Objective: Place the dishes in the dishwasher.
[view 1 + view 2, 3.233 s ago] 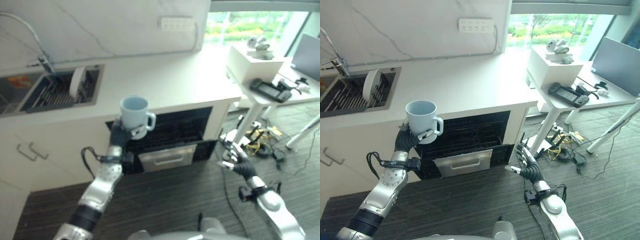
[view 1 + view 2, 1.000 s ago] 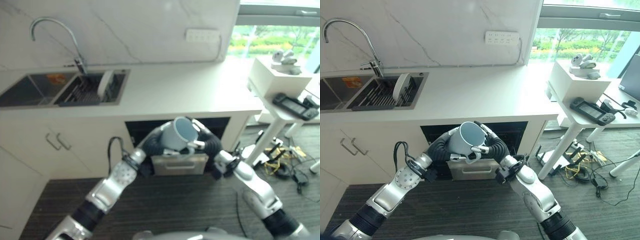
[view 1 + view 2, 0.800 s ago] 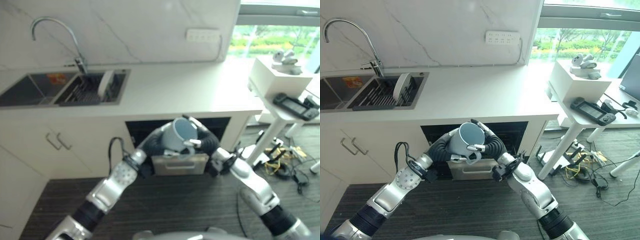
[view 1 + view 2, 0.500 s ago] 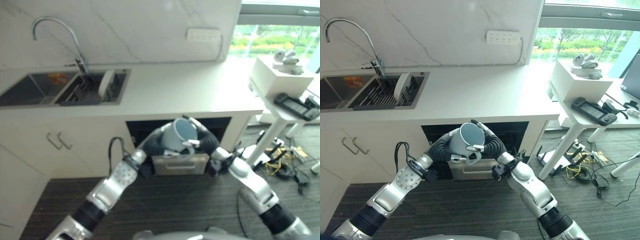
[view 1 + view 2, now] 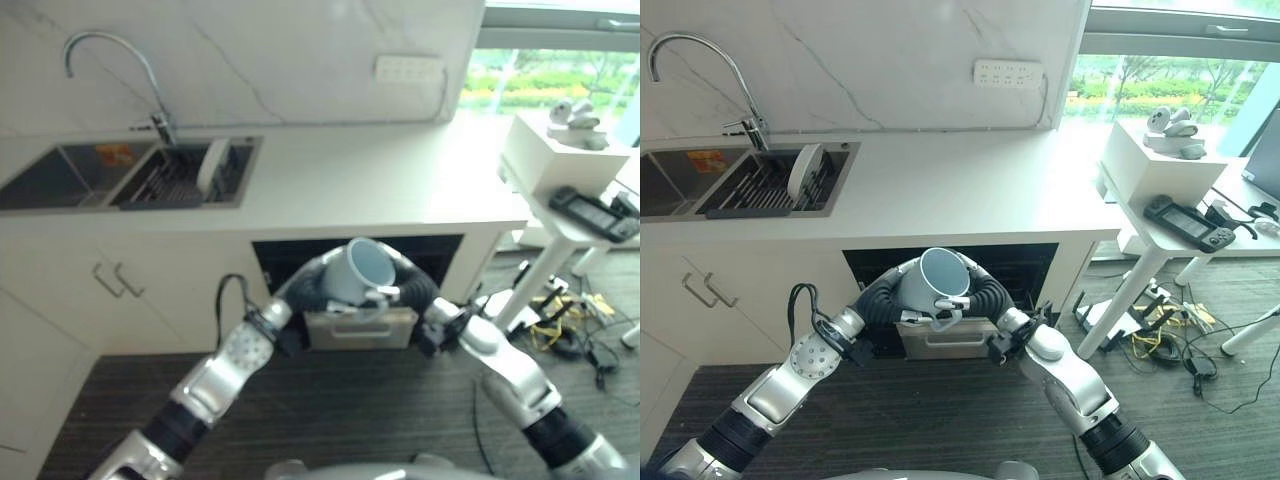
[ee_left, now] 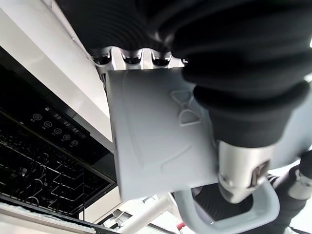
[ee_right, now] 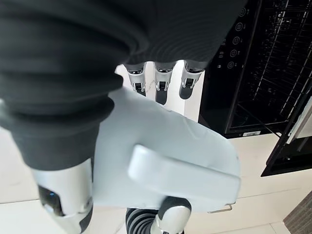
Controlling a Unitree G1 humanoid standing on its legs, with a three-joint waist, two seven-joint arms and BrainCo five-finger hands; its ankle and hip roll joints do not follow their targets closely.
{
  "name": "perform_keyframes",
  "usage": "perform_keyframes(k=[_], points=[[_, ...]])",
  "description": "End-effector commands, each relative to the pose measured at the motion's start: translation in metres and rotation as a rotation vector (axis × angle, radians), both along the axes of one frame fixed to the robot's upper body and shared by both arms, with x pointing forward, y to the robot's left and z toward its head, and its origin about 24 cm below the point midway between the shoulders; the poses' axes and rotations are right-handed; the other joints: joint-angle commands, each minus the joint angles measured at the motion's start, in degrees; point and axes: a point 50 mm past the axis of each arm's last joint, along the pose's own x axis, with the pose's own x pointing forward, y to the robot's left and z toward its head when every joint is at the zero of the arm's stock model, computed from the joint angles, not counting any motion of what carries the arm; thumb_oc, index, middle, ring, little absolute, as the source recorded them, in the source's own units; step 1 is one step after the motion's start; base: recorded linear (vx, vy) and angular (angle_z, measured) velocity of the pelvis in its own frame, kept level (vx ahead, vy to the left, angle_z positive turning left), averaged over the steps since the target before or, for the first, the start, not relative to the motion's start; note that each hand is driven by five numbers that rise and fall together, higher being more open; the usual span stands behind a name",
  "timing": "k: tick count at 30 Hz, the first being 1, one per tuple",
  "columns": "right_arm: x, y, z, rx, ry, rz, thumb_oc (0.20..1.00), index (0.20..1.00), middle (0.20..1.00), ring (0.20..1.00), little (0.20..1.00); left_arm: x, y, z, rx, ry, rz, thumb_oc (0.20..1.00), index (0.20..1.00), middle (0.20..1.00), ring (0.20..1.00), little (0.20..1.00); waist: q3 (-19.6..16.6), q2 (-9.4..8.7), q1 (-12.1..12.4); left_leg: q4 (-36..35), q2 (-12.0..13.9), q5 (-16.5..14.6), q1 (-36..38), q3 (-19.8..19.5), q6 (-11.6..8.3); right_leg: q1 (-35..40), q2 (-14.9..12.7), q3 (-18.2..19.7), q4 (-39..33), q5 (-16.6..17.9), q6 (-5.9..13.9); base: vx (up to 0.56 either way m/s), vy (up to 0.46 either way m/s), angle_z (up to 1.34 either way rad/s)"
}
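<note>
Showing the left eye view: a pale blue mug (image 5: 360, 270) is held in the air before the open dishwasher (image 5: 345, 262), below the worktop (image 5: 380, 180) edge, mouth tilted up and to the right. The left hand (image 5: 312, 283) wraps it from the left, the right hand (image 5: 405, 282) is open around it from the right. A plate (image 5: 210, 166) stands upright in the sink rack (image 5: 165, 180), beside the tap (image 5: 110, 60).

Right eye view: same scene; the mug's handle (image 5: 948, 305) points down and forward, with a silver fingertip of the right hand resting on it. A side table (image 5: 1180, 215) stands to the right.

Left wrist view: fingers (image 6: 130, 58) curl over the mug wall, thumb (image 6: 239, 170) pressed near the handle; dishwasher racks (image 6: 39, 170) lie beyond.

Right wrist view: open fingers (image 7: 161, 78) and thumb (image 7: 61, 190) stand around the mug, handle toward the camera.
</note>
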Motion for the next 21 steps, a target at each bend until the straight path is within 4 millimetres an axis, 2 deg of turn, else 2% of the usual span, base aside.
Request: perform_keyframes(k=[1,10,21], points=[[0.004,0.006,0.027,0.064,-0.128,0.034,1.000,1.000,1.000,1.000,1.000,0.010,-0.010,0.037,-0.007,-0.192,-0.058,0.200,0.200,0.200,0.200,0.200,0.4,-0.36,0.8,2.3,0.9,-2.5,-0.6,-1.9,0.49,3.6,-2.8,-0.6,3.1,-5.7,2.86,0.00,0.000,0.00],[0.004,0.010,0.030,0.076,-0.139,0.038,1.000,1.000,1.000,1.000,1.000,0.011,-0.010,0.035,-0.013,-0.185,-0.051,0.200,0.200,0.200,0.200,0.200,0.4,-0.28,0.9,2.3,0.5,-2.7,-0.6,-2.3,0.59,3.6,-2.7,-0.3,3.1,-5.8,2.83,0.00,0.000,0.00],[0.006,0.023,0.039,0.075,-0.178,0.064,1.000,1.000,1.000,1.000,1.000,0.010,-0.022,0.033,0.003,-0.148,-0.114,0.200,0.200,0.200,0.200,0.200,0.4,-0.24,1.0,2.3,0.4,-2.8,-0.6,-2.3,0.63,3.6,-2.8,-0.3,3.1,-5.9,2.93,0.00,0.000,0.00]])
